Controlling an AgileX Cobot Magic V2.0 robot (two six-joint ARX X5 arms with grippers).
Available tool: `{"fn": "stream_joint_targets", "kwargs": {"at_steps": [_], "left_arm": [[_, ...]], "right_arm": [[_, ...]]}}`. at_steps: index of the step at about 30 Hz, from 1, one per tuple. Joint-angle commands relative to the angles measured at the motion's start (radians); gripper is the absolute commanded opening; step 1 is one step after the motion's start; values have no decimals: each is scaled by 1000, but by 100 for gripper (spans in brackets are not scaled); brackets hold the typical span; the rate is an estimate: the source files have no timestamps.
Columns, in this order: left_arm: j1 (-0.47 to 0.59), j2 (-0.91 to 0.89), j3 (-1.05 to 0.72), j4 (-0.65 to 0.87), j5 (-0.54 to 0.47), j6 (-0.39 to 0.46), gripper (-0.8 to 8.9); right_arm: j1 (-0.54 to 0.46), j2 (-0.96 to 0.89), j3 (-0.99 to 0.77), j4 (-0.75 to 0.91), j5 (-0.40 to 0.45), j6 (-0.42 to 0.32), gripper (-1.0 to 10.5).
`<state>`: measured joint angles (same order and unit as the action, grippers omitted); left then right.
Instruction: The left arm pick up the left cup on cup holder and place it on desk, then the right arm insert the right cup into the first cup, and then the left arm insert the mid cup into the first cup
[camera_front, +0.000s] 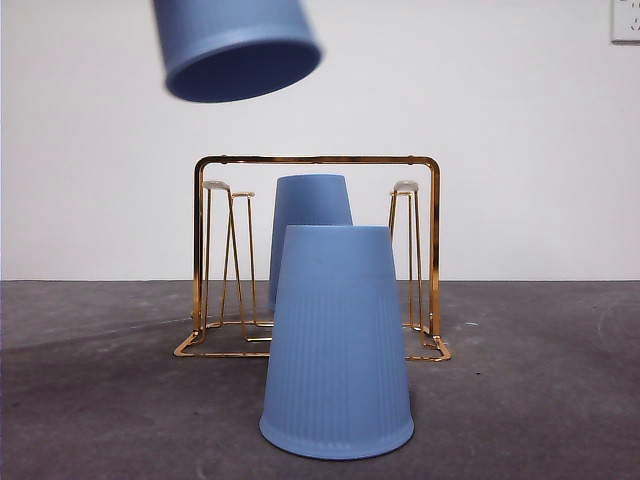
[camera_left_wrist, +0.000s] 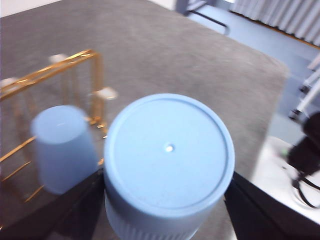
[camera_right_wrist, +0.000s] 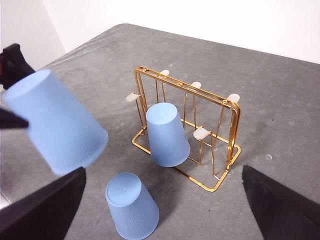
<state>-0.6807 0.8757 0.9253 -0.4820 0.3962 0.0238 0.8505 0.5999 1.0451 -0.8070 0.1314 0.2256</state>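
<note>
Left wrist view: cup (camera_left_wrist: 169, 162) between left jaws.

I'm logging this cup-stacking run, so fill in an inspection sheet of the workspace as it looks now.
Surface: dark grey desk, faint pale scuffs.
Job's things: gold cup holder carries one inverted blue cup; a second cup stands inverted on the desk in front.
Clutter: nothing seen.
Grippers: left gripper holds a third cup aloft; right gripper open, empty.
Cables: nothing seen on the desk.
Surroundings: white wall, wall socket.
</note>
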Motion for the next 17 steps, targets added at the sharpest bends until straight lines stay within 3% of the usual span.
{"fn": "stream_joint_targets", "kwargs": {"at_steps": [1, 7, 17], "left_arm": [[-49, 35, 18, 13, -4, 33, 330], [-120, 118, 18, 51, -38, 55, 330], [-145, 295, 18, 115, -90, 74, 330]], "right_arm": [[8, 6, 16, 8, 2, 11, 494], [8, 6, 16, 8, 2, 29, 494], [8, 6, 16, 10, 1, 48, 494]]}}
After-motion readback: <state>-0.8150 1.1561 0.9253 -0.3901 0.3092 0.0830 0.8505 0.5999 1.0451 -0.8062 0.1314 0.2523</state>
